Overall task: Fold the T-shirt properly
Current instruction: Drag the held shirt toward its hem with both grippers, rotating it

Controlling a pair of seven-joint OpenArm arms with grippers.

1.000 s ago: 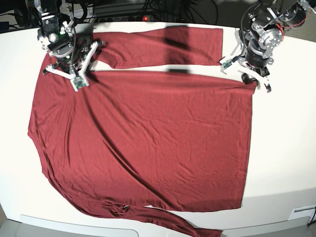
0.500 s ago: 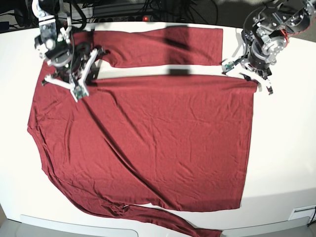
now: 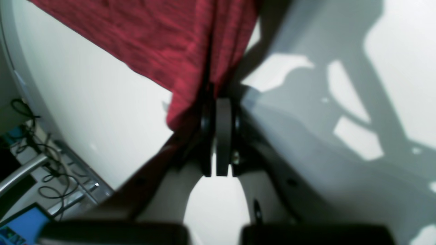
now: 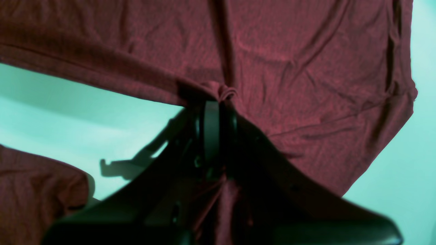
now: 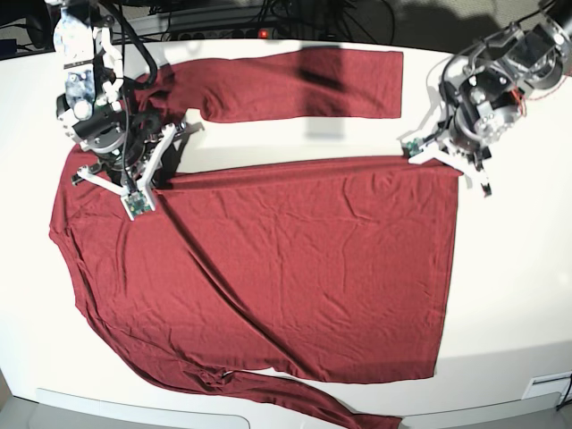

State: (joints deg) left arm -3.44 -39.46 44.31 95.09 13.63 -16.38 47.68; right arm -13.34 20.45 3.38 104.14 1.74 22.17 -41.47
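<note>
Your left gripper [image 3: 218,102] is clenched on a corner of the T-shirt [image 5: 295,259], with the cloth hanging just ahead of its tips and white worktop [image 3: 391,37] to both sides. Your right gripper [image 4: 213,102] is also clenched on the T-shirt, pinching a small bunch of fabric at its tips, and the body of the shirt spreads beyond it. In the base view the T-shirt's edge is stretched between both grippers, lifted off the worktop over the body in front, one sleeve lying behind them. I think the risk is in the thin cloth: if you pull the two grippers at different speed, the edge may slip out, or the body below may drag and wrinkle, so the fold comes crooked.
</note>
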